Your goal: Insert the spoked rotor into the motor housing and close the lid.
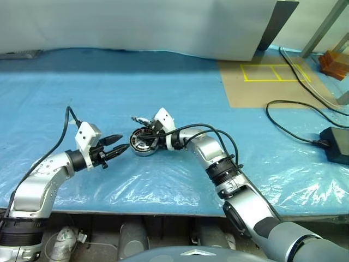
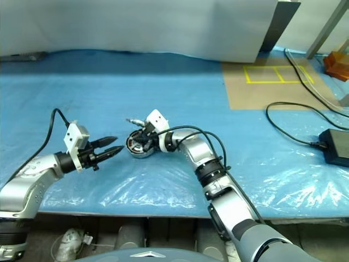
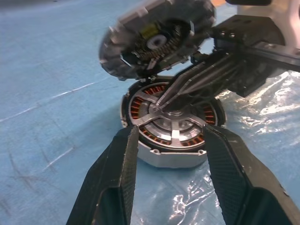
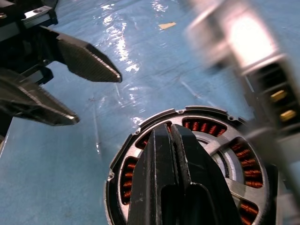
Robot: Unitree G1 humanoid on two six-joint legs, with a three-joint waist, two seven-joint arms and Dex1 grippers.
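Note:
The motor housing (image 1: 143, 146) lies on the blue sheet, with copper windings showing in a ring inside it. In it sits the spoked rotor (image 3: 174, 135), its silver spokes lying across the windings. The lid (image 3: 140, 37) stands tilted up over the housing's far side, its inner face turned to the left wrist camera. My right gripper (image 3: 164, 102) is shut with nothing between its fingers. Its tips rest at the hub in the middle of the housing, beneath the raised lid. My left gripper (image 1: 123, 143) is open just left of the housing, pointing at it and apart from it.
Blue plastic sheeting (image 1: 163, 82) covers the table, whose front edge runs close below the arms. At the back right lies a brown board (image 1: 262, 82) with yellow tape lines. A black cable (image 1: 289, 128) and power brick (image 1: 338, 143) lie at the right. A white panel (image 1: 136, 22) stands behind.

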